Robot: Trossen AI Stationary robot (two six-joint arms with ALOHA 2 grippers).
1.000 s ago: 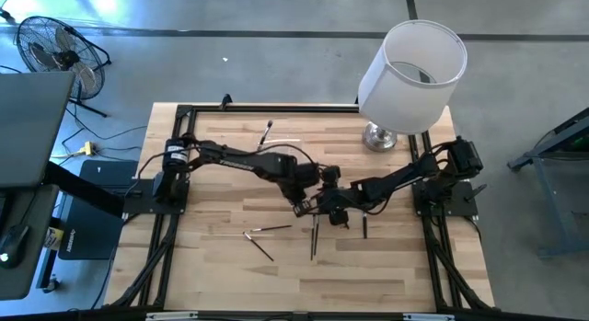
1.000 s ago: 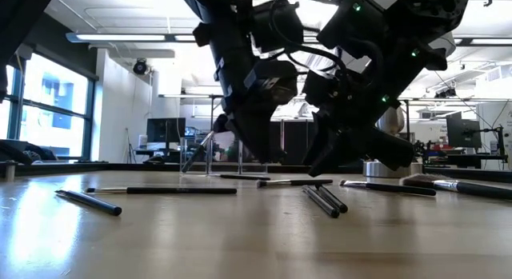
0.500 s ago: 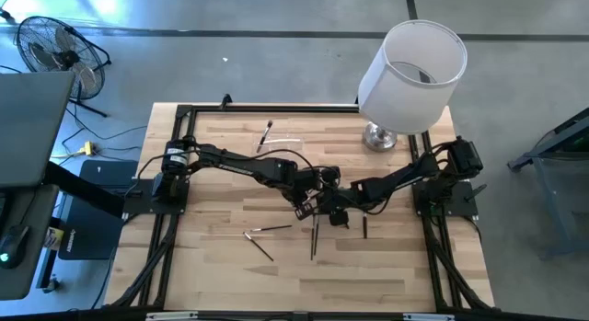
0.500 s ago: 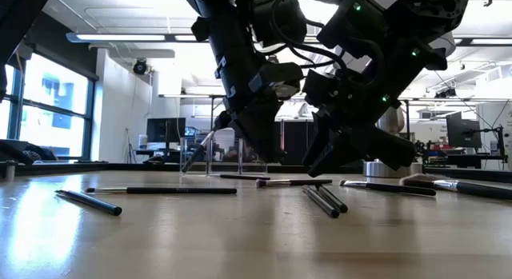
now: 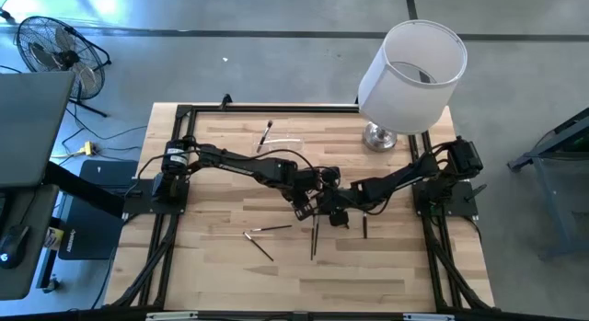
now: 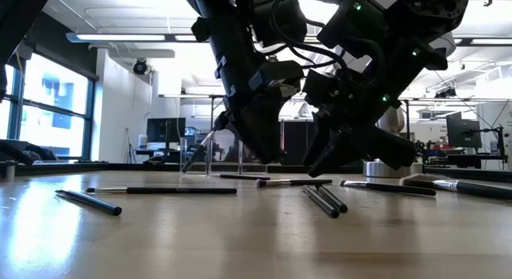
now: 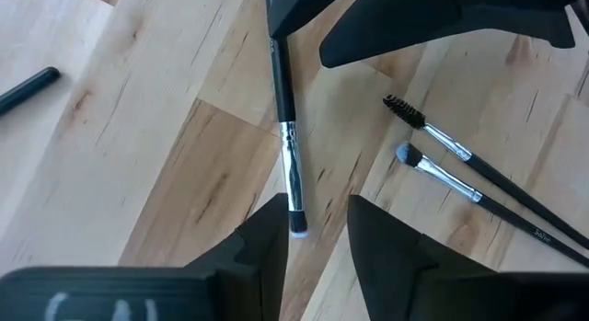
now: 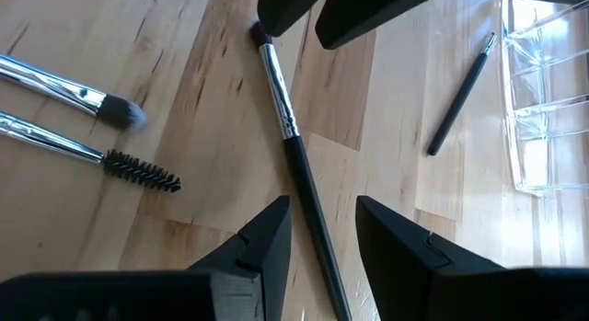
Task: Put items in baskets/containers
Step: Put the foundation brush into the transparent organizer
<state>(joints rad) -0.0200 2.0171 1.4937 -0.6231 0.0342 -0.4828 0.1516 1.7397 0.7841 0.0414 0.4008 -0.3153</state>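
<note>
Both arms meet near the middle of the wooden desk (image 5: 221,266). The left gripper (image 5: 305,206) reaches in from nine o'clock, and the right gripper (image 5: 333,211) from three o'clock, so the two nearly face each other over a single makeup brush (image 7: 288,128).

In the left wrist view that brush lies flat on the wood, its silver ferrule and small dark tip just ahead of the left fingers (image 7: 267,243), which are spread apart and grasp nothing. The right gripper's dark fingers show beyond the handle's far end. Beside it lie a spoolie brush (image 7: 433,132) and a small rounded brush (image 7: 442,174), side by side and nearly parallel.

In the right wrist view the same brush runs between the released right fingers (image 8: 267,238), which stand apart with the handle passing through the gap; whether they touch it cannot be told. A thin dark pencil (image 8: 460,91) lies toward the clear plastic holder (image 8: 543,100).

From above, the holder (image 5: 281,142) stands at about twelve o'clock from the grippers, with a brush (image 5: 268,132) leaning in it. Loose brushes (image 5: 262,238) lie at seven o'clock, and a pair (image 5: 315,238) at six o'clock. A white lampshade (image 5: 411,74) stands at the desk's far right corner.
</note>
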